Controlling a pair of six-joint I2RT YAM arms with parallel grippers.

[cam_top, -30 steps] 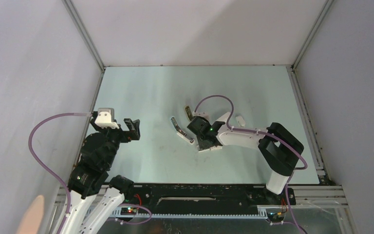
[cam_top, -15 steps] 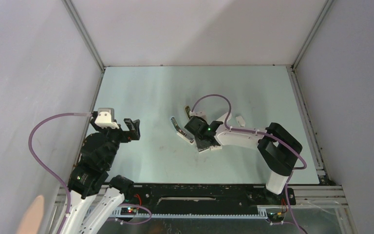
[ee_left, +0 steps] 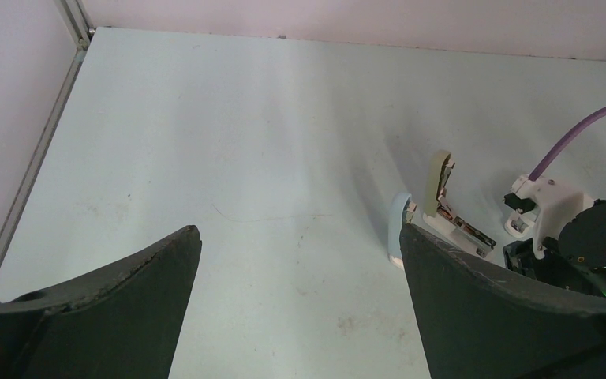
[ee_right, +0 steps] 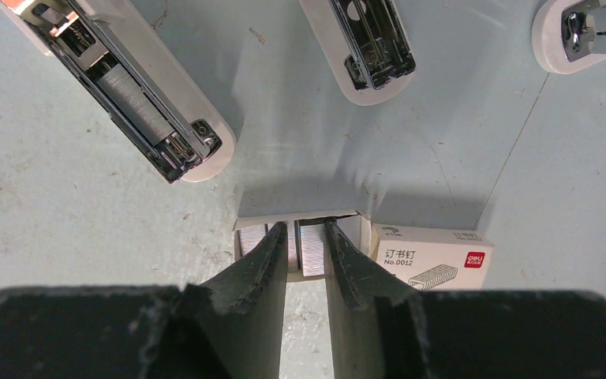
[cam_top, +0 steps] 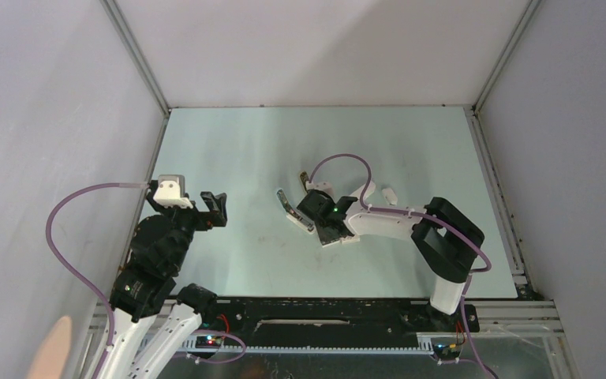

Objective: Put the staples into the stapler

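At desk (cam_top: 229,150) centre, R pincer (ee_right: 304,230) sits narrow, over staples (ee_right: 312,253) in box tray (ee_right: 243,235), near open stapler (ee_right: 138,95); L pincer (ee_left: 300,233) gapes wide.

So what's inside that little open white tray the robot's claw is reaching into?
Grey striped staples, showing between and beside the right gripper's fingers. The fingers cover the tray's near part, so how full it is cannot be seen.
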